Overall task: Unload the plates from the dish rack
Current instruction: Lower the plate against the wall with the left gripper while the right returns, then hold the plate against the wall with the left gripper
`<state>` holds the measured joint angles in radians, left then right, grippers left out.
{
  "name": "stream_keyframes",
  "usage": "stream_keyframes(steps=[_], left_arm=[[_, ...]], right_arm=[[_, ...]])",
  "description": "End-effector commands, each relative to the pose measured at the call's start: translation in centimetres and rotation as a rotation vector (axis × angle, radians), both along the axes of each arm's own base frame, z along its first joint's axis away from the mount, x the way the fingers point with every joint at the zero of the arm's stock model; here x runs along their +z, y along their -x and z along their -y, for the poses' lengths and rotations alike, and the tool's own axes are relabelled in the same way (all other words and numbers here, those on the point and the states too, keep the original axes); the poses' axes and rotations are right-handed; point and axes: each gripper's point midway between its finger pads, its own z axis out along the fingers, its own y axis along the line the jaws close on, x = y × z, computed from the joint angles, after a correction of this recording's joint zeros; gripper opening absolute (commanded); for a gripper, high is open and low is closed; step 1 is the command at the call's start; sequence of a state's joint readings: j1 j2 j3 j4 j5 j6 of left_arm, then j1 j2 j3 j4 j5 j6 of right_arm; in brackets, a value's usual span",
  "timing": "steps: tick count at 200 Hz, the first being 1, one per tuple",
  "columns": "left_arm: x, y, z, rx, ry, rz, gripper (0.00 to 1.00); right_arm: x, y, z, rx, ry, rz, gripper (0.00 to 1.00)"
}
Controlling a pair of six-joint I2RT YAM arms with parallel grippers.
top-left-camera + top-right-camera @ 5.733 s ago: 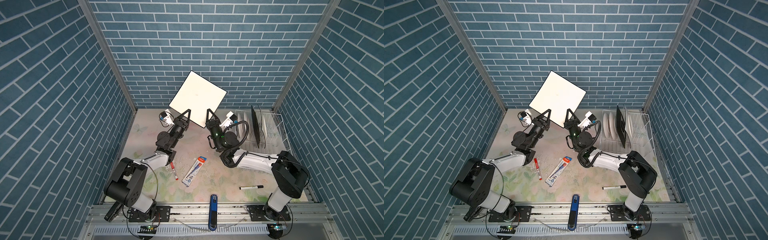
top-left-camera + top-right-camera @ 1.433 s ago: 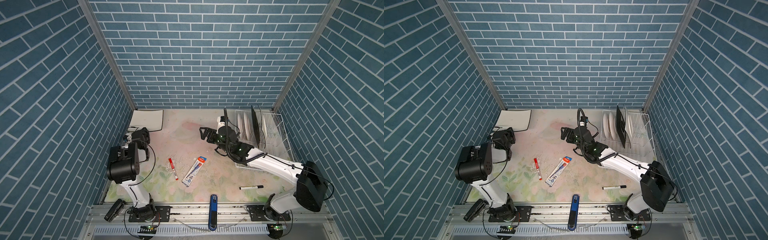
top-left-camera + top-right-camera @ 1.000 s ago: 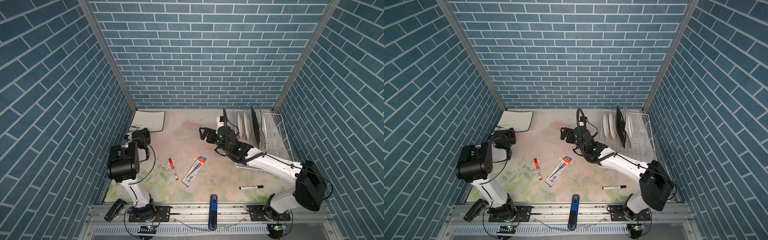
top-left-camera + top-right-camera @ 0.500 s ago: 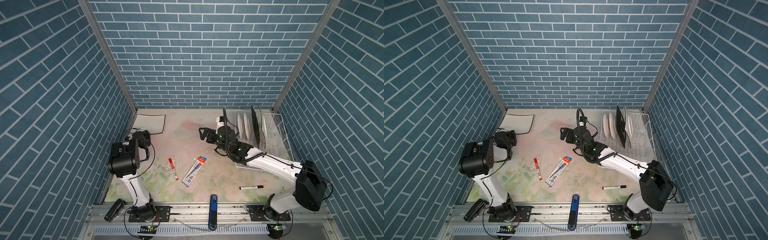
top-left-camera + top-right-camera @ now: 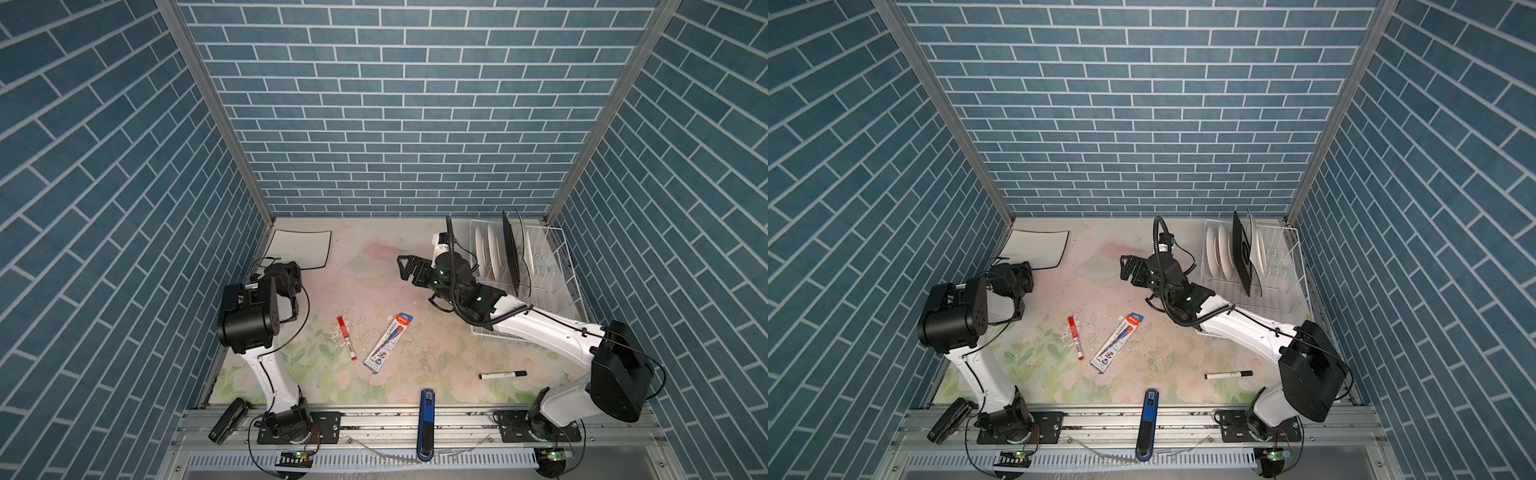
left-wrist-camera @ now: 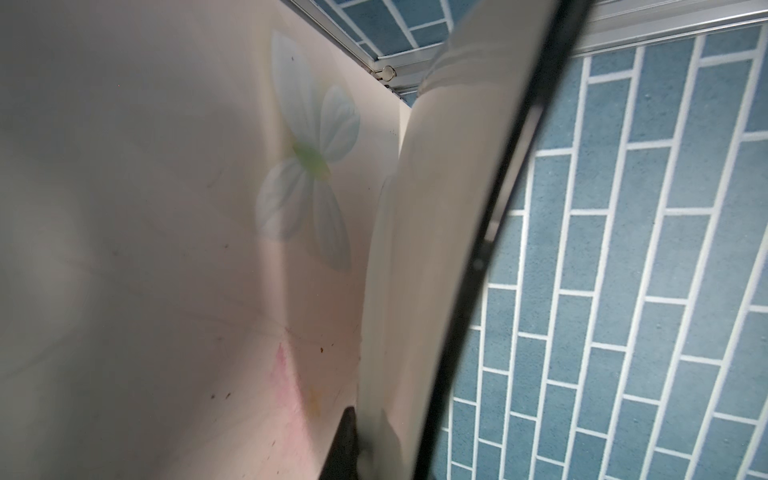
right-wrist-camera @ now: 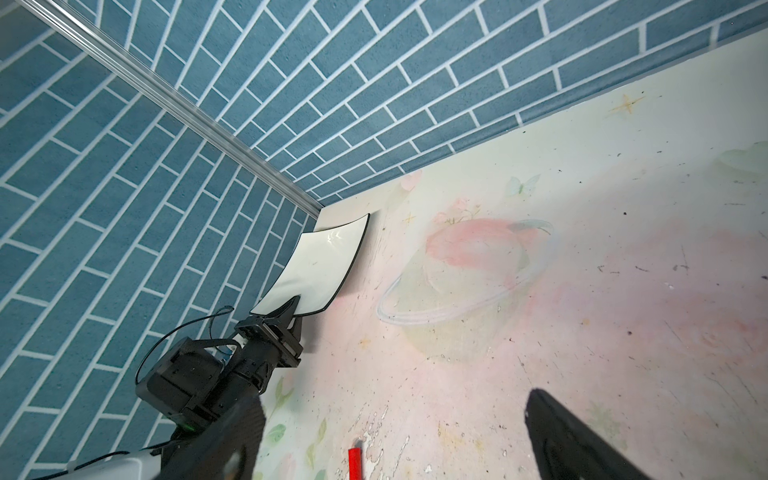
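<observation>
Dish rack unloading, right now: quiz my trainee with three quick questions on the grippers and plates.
1. True or false: the right gripper holds a plate.
2. The left gripper is shut on: A) red marker, B) square plate, C) black pen.
3. Fill in: the upright dark-backed plate stands in the ____.
Key: 1 false, its jaws are open and empty; 2 B; 3 dish rack.

Your left arm (image 5: 266,365) and right arm (image 5: 540,330) match: white link shells, boxy black joint housings, thin black cables looping alongside. Left claw (image 7: 291,309) and right claw (image 5: 402,268) are black. A ribbed black hose (image 5: 457,307) and green lights (image 5: 478,298) mark the right arm.
</observation>
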<state>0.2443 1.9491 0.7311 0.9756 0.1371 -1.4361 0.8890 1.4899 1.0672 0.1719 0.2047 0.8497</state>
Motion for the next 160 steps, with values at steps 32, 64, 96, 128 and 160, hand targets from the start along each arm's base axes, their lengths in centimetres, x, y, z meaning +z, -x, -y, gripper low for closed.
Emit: stream_keyframes(steps=[32,64,96,128,160], left_arm=[[6.6,-2.0,-0.6,-0.006,-0.058,0.222,0.00],[6.2,-1.9,-0.6,-0.004,-0.054,0.208,0.00],[5.9,-1.9,-0.6,-0.001,-0.053,0.198,0.00],[5.9,-1.8,-0.7,0.002,-0.052,0.194,0.00],[5.7,-1.7,-0.7,0.004,-0.048,0.188,0.17]], right_arm=[[1.7,-0.4,-0.5,-0.004,-0.058,0.013,0.99],[1.7,-0.4,-0.5,-0.003,-0.057,0.012,0.99],[1.6,-0.4,-0.5,-0.004,-0.057,0.012,0.99],[1.5,-0.4,-0.5,-0.005,-0.056,0.010,0.99],[1.5,-0.4,-0.5,-0.005,-0.057,0.008,0.99]])
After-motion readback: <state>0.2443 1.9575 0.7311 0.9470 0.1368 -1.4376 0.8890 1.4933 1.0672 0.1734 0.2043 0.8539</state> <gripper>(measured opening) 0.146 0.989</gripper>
